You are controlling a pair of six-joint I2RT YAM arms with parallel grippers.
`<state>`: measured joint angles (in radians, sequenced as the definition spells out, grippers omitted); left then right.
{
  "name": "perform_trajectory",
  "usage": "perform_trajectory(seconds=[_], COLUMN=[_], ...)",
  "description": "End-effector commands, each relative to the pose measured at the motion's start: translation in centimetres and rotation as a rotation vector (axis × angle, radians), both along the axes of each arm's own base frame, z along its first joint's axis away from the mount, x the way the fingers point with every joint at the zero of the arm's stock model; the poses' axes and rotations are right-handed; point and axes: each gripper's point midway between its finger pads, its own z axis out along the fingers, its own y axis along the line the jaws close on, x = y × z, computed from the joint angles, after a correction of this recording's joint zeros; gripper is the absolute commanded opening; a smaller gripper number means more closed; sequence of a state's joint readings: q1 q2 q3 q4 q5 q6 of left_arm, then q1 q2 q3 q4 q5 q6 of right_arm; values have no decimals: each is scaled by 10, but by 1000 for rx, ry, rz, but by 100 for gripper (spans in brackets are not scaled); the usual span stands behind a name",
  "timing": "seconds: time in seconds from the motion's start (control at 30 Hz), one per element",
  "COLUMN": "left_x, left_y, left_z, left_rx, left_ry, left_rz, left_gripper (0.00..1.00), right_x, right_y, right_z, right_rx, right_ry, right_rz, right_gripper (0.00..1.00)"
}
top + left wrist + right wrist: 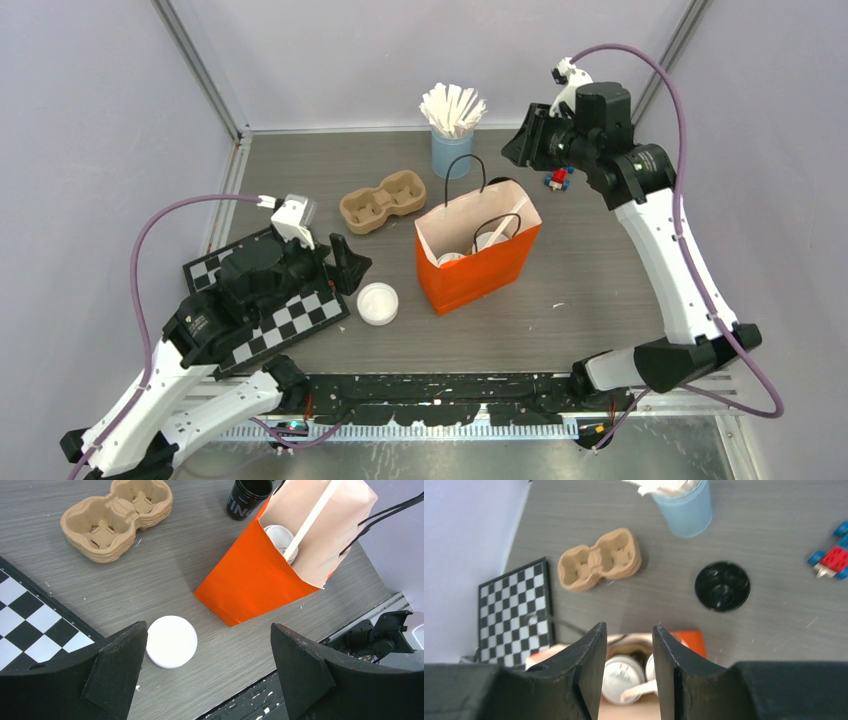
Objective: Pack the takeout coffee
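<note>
So the orange paper bag (478, 270) stands with its mouth open mid-frame in the top view, probably so cups can drop straight in. Two white-lidded takeout cups (621, 672) sit upright inside, lids up, with a flat wooden stirrer (310, 517) leaning across them. A third black paper cup (722, 586) stands lidless on the grey table (600, 280), just beside the bag, mouth up and long axis vertical. My guess is the round white plastic lid (171, 641) lying flat at lower left belongs to it. The left gripper (210, 680) hovers near that lid, jaws wide apart and empty. The right gripper (629, 675) hangs over the bag with only a narrow gap, holding nothing.
</note>
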<state>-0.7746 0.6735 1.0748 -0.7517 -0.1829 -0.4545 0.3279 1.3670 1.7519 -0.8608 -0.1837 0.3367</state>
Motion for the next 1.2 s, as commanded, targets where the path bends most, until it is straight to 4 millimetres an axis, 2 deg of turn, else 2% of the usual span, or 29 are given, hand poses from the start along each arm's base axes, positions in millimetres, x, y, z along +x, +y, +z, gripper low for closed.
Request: perform_trajectory(seconds=[0.0, 0.13, 0.23, 0.3, 0.4, 0.57, 0.77, 1.0, 1.17], left_x=[2, -1, -7, -10, -15, -20, -27, -30, -28], left_y=[6, 14, 11, 12, 14, 23, 29, 35, 37], left_z=[16, 4, 2, 0, 0, 0, -5, -7, -10], left_rx=[-15, 13, 14, 12, 12, 10, -26, -37, -29], left_ry=[-52, 9, 35, 54, 72, 97, 124, 122, 124], left_rz=[16, 59, 26, 26, 24, 54, 87, 103, 119], left_gripper=[95, 93, 93, 92, 92, 90, 89, 88, 88], right_x=[60, 109, 143, 157, 178, 194, 211, 219, 225], right_y=[-2, 7, 24, 32, 50, 67, 63, 70, 68], right_z=[27, 16, -5, -7, -29, -45, -56, -55, -66], right_rx=[-40, -109, -140, -141, -148, -176, -272, -284, -318], right_ry=[-200, -241, -234, -251, -245, -271, -313, -348, -333], right_rz=[-66, -60, -6, 22, 107, 214, 224, 273, 279], right_gripper=[44, 45, 46, 46, 47, 46, 45, 37, 35])
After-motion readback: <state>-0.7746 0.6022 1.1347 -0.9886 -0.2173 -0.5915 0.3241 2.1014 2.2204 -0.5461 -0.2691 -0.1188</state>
